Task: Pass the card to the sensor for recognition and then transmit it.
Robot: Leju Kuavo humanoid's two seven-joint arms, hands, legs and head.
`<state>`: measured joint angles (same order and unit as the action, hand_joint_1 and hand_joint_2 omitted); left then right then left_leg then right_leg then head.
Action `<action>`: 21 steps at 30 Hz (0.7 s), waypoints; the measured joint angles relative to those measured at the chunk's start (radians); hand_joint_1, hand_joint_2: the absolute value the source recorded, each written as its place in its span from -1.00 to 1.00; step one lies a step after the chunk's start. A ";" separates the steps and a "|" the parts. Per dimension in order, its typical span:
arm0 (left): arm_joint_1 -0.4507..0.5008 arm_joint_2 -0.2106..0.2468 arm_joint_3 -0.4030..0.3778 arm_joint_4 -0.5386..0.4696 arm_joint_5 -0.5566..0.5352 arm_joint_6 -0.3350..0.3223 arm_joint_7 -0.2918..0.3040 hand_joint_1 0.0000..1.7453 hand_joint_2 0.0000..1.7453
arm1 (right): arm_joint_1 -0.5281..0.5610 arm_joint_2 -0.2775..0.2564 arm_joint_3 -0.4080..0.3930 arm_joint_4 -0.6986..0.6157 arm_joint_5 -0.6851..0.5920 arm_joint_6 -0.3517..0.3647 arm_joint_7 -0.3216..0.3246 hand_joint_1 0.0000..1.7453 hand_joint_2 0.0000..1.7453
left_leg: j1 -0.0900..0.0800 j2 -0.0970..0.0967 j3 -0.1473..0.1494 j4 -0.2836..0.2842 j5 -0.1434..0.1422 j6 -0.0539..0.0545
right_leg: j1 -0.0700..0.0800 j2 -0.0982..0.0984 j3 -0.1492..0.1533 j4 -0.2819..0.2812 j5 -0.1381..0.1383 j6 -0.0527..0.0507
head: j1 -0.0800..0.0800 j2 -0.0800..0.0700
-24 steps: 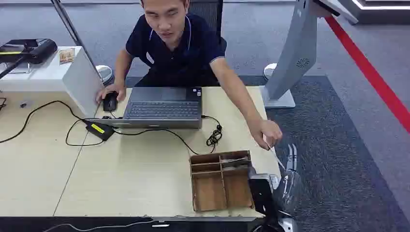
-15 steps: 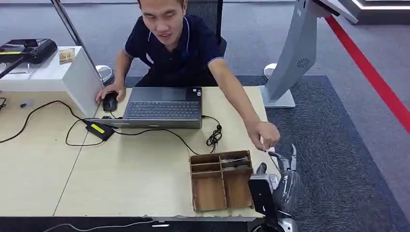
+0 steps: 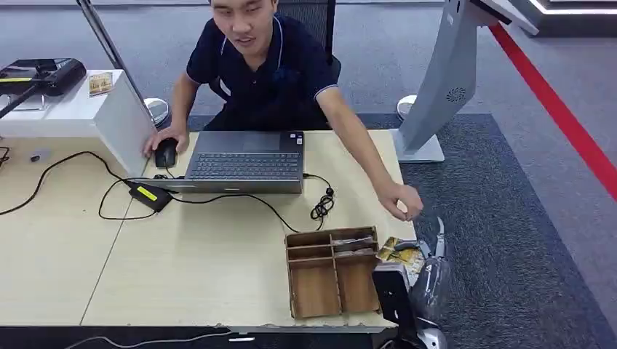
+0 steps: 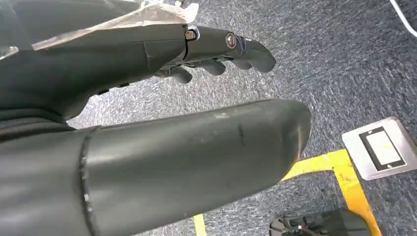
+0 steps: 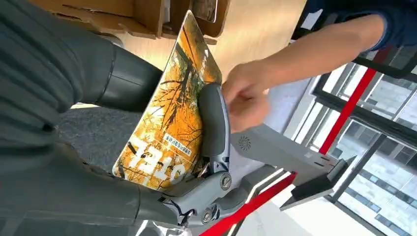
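Holding: the right hand [image 5: 196, 162] grips the card [image 5: 169, 118], an orange-yellow card printed with trees and lettering, a finger pressed across its face and the thumb behind it.
Card, place: in the head view the card [image 3: 399, 254] sits in the right hand [image 3: 418, 265] just off the table's right edge, beside the cardboard organiser [image 3: 333, 271].
Change, card: 0.8 s ago the right hand held nothing that could be seen; half a second ago the person's hand was down at the robot's fingers; now the card is in the robot's grasp.
Change, person: the person's hand [image 3: 402, 200] has lifted away from the robot's hand and now hangs above the table edge, apart from the card. In the right wrist view that hand [image 5: 246, 96] is near the card's upper edge, fingers loosely curled.
Person, other hand: rests on the black mouse [image 3: 166, 153] next to the laptop [image 3: 246, 161], as it did earlier.
Left hand: the left hand [image 4: 216, 54] hangs over blue-grey carpet, fingers open with nothing in them.
Floor: a yellow tape line [image 4: 334, 172] and a metal floor plate [image 4: 381, 147] lie below the left hand.
Table: a black cable [image 3: 240, 198] and a power brick [image 3: 149, 195] lie in front of the laptop, unmoved.
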<state>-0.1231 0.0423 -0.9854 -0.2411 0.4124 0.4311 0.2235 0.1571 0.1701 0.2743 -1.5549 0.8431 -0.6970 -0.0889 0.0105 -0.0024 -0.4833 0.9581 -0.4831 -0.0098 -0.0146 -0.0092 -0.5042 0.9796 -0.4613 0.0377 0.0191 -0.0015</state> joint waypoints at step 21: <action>0.000 -0.003 0.000 0.000 -0.003 0.000 0.001 -1.00 -1.00 | 0.015 -0.005 -0.062 0.039 0.031 0.000 0.002 1.00 1.00 | 0.000 0.000 0.000 0.000 0.000 0.000 | 0.000 0.000 -0.001 0.000 0.000 0.000 | 0.000 0.000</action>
<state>-0.1231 0.0393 -0.9854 -0.2411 0.4093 0.4311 0.2247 0.1725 0.1656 0.2125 -1.5156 0.8740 -0.6973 -0.0874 0.0105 -0.0023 -0.4835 0.9581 -0.4832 -0.0098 -0.0146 -0.0092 -0.5049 0.9795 -0.4614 0.0377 0.0187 -0.0015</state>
